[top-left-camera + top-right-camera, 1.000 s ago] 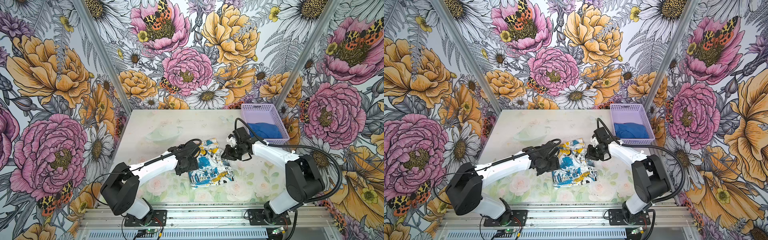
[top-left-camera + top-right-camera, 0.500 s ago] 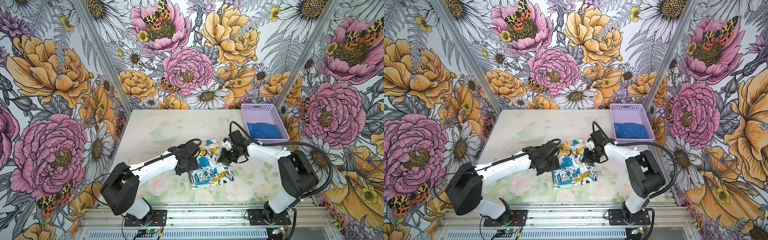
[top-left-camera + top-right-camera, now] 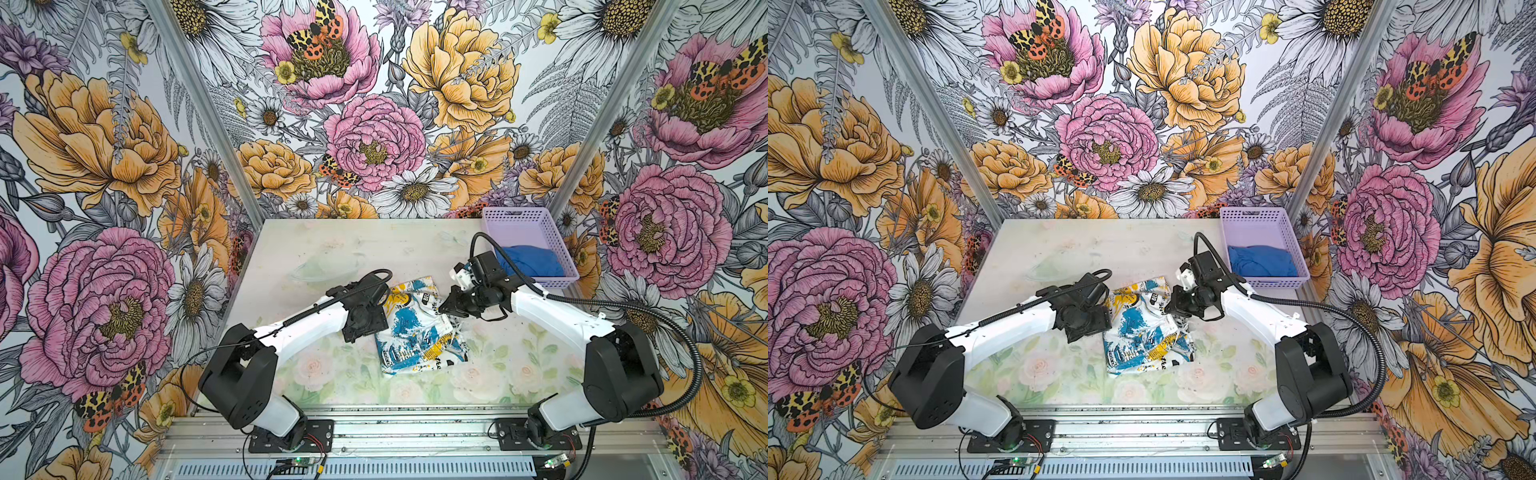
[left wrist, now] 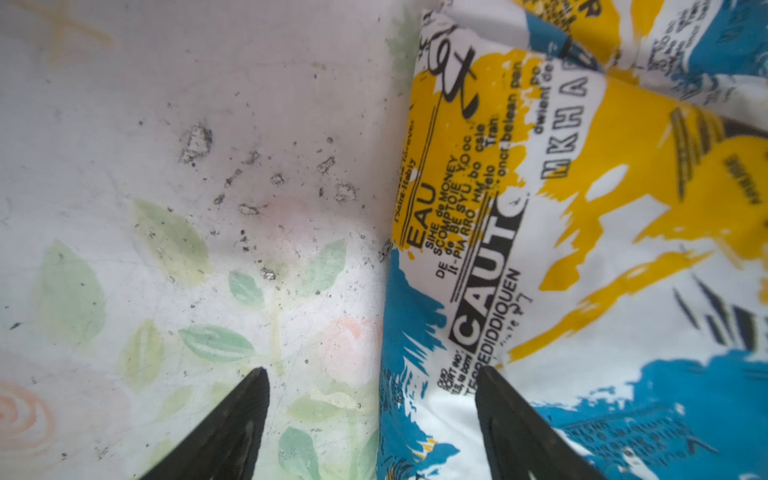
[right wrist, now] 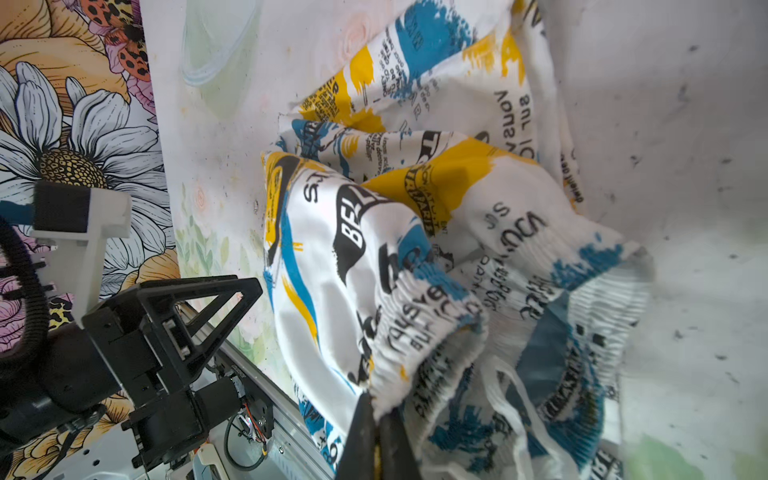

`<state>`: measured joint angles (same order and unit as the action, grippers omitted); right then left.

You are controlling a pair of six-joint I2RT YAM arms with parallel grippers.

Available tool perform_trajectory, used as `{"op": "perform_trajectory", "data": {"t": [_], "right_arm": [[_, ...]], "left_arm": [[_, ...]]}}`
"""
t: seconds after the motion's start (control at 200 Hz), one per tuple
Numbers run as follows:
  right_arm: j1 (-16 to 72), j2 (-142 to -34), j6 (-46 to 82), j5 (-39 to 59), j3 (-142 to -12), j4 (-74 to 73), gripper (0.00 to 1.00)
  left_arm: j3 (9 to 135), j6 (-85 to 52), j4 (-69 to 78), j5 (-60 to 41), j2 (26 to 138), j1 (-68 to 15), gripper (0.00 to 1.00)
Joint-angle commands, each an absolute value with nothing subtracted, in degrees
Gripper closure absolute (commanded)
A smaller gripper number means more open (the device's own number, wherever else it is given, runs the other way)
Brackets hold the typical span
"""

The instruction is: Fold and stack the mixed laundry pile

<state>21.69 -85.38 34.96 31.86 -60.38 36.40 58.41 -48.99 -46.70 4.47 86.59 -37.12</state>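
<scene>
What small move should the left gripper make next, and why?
Probably close the left gripper on the edge of the printed garment. Its open jaws straddle that edge, while the right gripper is shut on the gathered waistband, so a second grip would let both arms spread it.

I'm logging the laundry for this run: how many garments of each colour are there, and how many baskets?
White printed garment: 1
Blue garment: 1
Lavender basket: 1
Total: 3
</scene>
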Motion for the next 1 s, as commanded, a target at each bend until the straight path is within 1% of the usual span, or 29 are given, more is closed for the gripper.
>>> {"op": "perform_trajectory", "data": {"t": [0.0, 0.375, 0.58, 0.701, 0.836, 0.996], "right_arm": [[21.17, -83.25, 34.06, 30.47, -63.53, 38.43, 1.00], [20.98, -80.00, 35.72, 29.97, -65.65, 41.57, 1.00], [19.22, -78.75, 34.76, 28.61, -64.96, 42.73, 1.00], [16.43, -80.26, 31.20, 25.46, -63.04, 42.63, 1.00], [13.05, -84.81, 26.17, 20.74, -62.60, 41.62, 1.00], [11.04, -88.03, 23.98, 17.45, -61.39, 40.00, 1.00]], "left_arm": [[61.42, -46.00, -46.95, 4.39, 88.47, -36.32, 0.21], [63.85, -44.01, -48.12, 4.57, 90.12, -34.81, 0.23], [66.54, -42.31, -48.97, 4.58, 92.42, -34.89, 0.24], [69.74, -40.51, -49.96, 5.07, 95.43, -35.91, 0.26], [75.35, -38.43, -51.47, 5.56, 100.87, -37.95, 0.26], [82.92, -36.85, -53.49, 6.36, 108.10, -40.14, 0.27]]}}
